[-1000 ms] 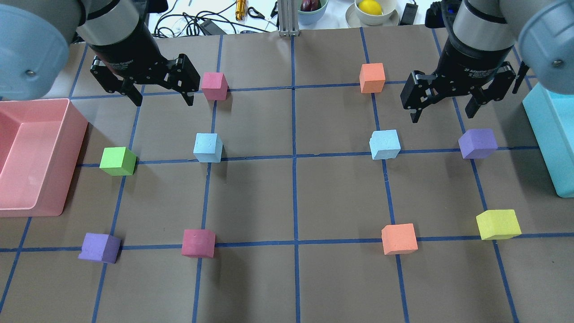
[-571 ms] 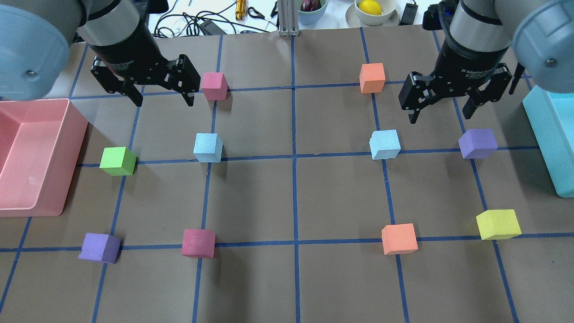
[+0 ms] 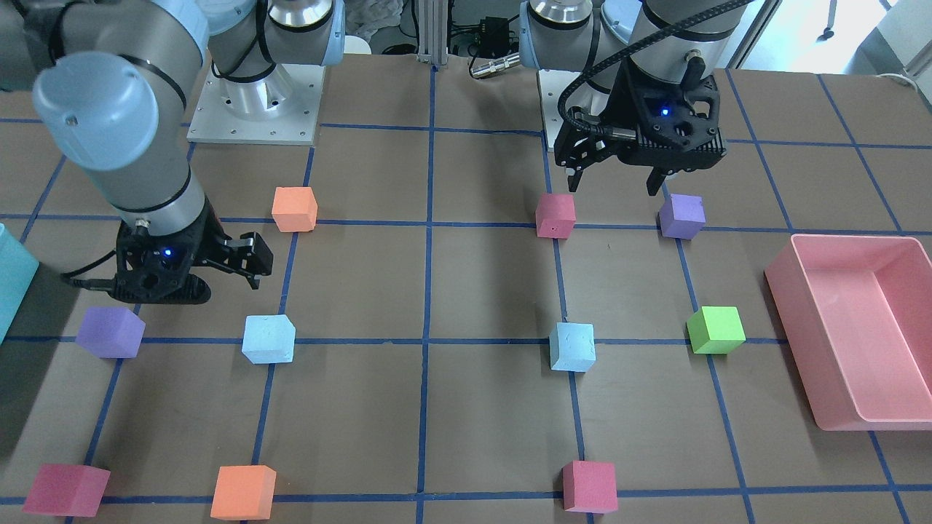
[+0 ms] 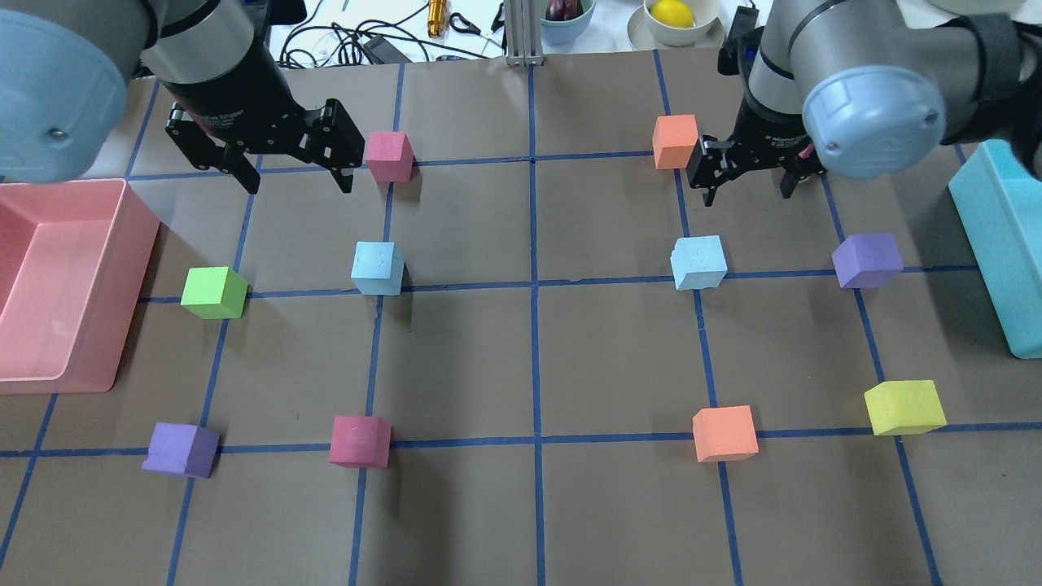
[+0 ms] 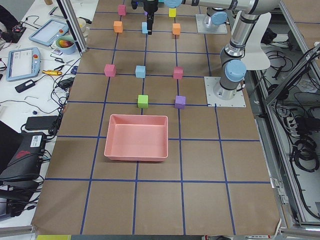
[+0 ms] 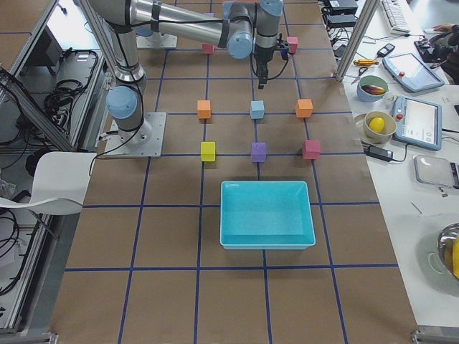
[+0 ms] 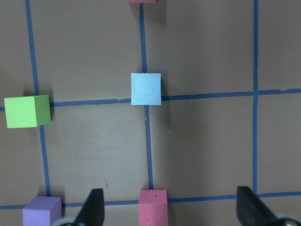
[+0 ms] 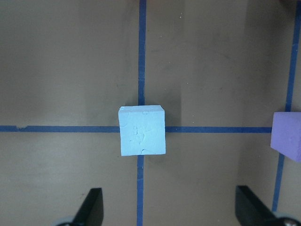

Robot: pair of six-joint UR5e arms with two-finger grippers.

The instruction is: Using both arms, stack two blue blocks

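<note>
Both arms are raised over the brown paper-covered surface [image 4: 619, 358]. The left pincer [image 4: 297, 185] has its fingers spread wide and holds nothing. The right pincer [image 4: 749, 195] is likewise spread and empty. The two light sky-blue foam cubes sit unstacked and well apart, each on a blue-tape crossing: left cube [image 4: 378, 268], right cube [image 4: 698, 262]. In each wrist view a blue cube lies ahead of the fingertips, untouched.
</note>
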